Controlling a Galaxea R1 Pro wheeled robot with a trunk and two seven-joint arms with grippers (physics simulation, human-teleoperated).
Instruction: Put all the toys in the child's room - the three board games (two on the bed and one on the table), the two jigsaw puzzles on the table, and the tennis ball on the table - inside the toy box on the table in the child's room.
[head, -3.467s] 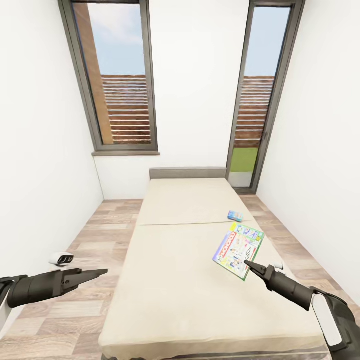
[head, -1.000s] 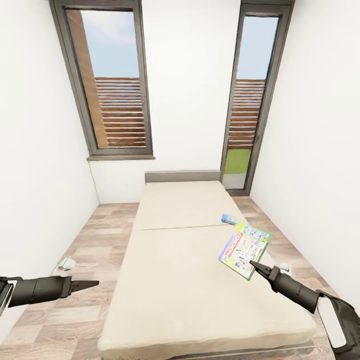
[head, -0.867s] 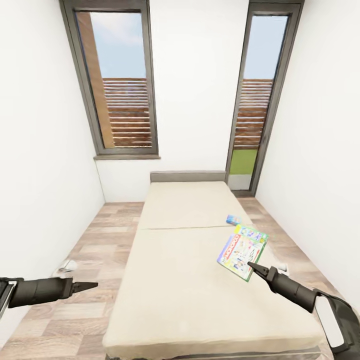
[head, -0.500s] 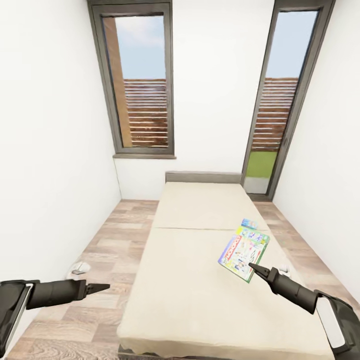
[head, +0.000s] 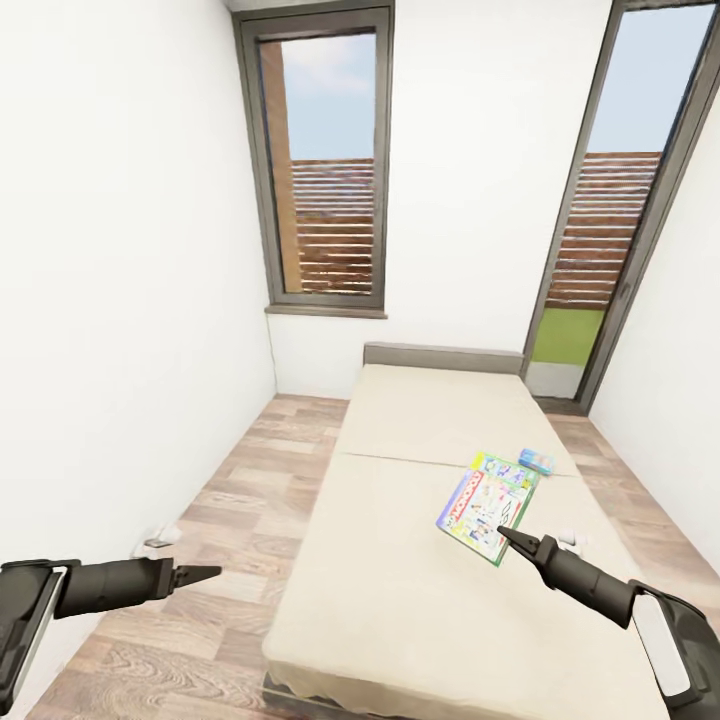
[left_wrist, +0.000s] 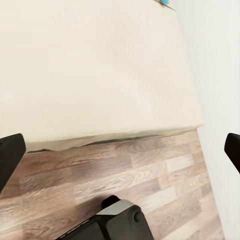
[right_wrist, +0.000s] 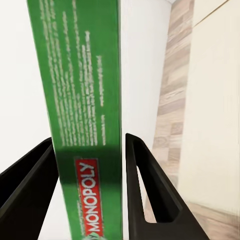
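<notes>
**Monopoly box held edge-on in right gripper, above the bed**

We hold the Monopoly box (head: 484, 504) in the right gripper (head: 503, 536), clamped by its near edge. In the right wrist view the two black fingers (right_wrist: 145, 185) bracket the green side panel (right_wrist: 82, 115) with the red "MONOPOLY" label. The box hangs tilted above the beige mattress of the bed (head: 400, 560), on the side away from the left wall.

Handling judgement: a flat cardboard box, stiff across the lid, probably light, but long for a grip at one edge (it may sag or swing when we turn). The glossy print looks slippery; a hold nearer the middle of a long side would be steadier.

A second, small blue game box (head: 536, 461) lies on the mattress just beyond the held one, near the bed's far-side edge.

The left gripper (head: 200, 574) hovers over the wood-plank floor (head: 240, 500) beside the bed; in the left wrist view its fingertips (left_wrist: 10, 155) stand wide apart with nothing between them.

Room: white walls, a tall window (head: 325, 165) and a glazed door (head: 620, 230) behind the grey headboard (head: 443, 357). The small white object (head: 160, 540) seen against the floor by the left wall is our left wrist camera.
</notes>
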